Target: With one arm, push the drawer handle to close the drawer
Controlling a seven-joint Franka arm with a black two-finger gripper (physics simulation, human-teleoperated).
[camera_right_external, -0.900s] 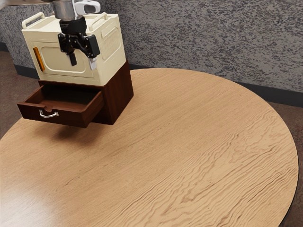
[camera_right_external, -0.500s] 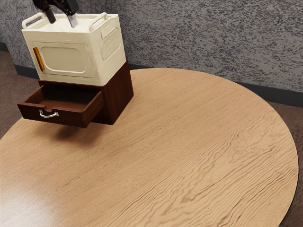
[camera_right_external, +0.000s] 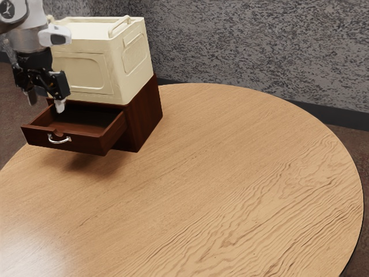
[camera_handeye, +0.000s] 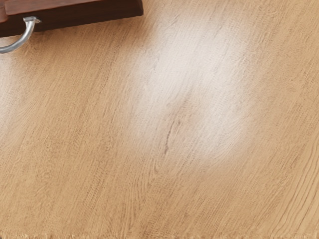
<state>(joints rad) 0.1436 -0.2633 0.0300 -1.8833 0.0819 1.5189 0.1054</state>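
Note:
My gripper [camera_right_external: 45, 105] points down in front of the cream box, above the pulled-out drawer in the exterior view; its two fingers stand apart with nothing between them. The dark brown drawer [camera_right_external: 86, 143] juts well out of its cabinet [camera_right_external: 145, 112]. On its front is a curved silver handle [camera_right_external: 59, 139], lower than my fingertips and apart from them. In the wrist view the silver handle [camera_handeye: 28, 34] and the edge of the drawer front [camera_handeye: 89, 19] lie over the tabletop.
A cream box [camera_right_external: 128, 68] with raised top rails rests on the cabinet. The round wooden table [camera_right_external: 219, 173] extends toward the exterior view's right, with a grey patterned wall [camera_right_external: 248, 52] behind.
My gripper rose above the cream box, then came down nearer the drawer's front, farther to the exterior view's left. The drawer has stayed pulled out.

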